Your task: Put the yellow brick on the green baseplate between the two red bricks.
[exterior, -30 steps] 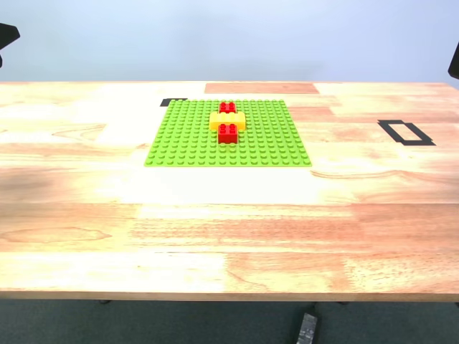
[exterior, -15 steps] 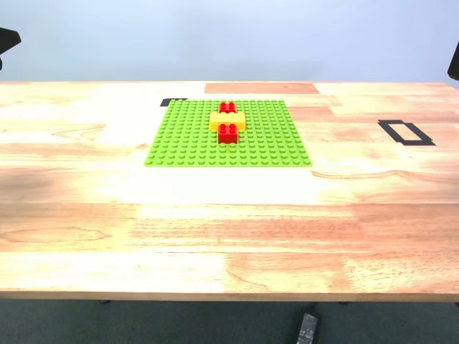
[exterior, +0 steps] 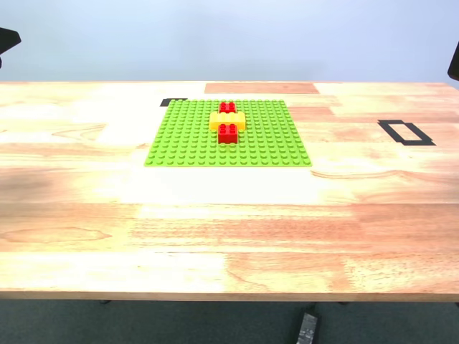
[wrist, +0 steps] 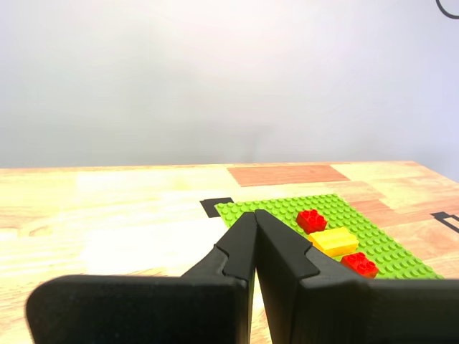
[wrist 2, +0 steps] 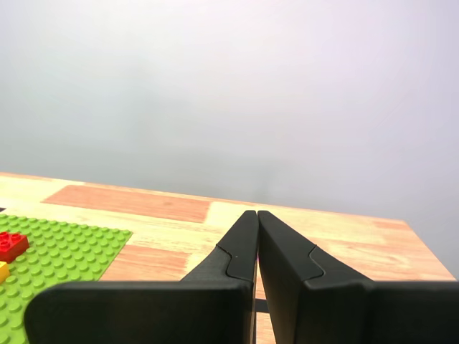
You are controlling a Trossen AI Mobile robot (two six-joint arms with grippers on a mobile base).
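The yellow brick (exterior: 227, 120) sits on the green baseplate (exterior: 186, 140) between the two red bricks (exterior: 227, 107) (exterior: 228, 132), touching both. In the first wrist view the yellow brick (wrist: 332, 241) lies between the red bricks (wrist: 311, 219) (wrist: 360, 264) on the baseplate (wrist: 387, 236). My first gripper (wrist: 254, 214) is shut and empty, held above the table well away from the plate. My second gripper (wrist 2: 257, 213) is shut and empty, off to the side of the baseplate (wrist 2: 64, 251); a red brick (wrist 2: 10, 244) shows at that view's edge.
The wooden table (exterior: 229, 229) carries a black tape rectangle (exterior: 405, 132) at the exterior view's right and a black tape mark (exterior: 172, 102) by the plate's far corner. Dark arm parts (exterior: 7, 39) show at both upper edges. A black object (exterior: 306, 328) lies on the floor.
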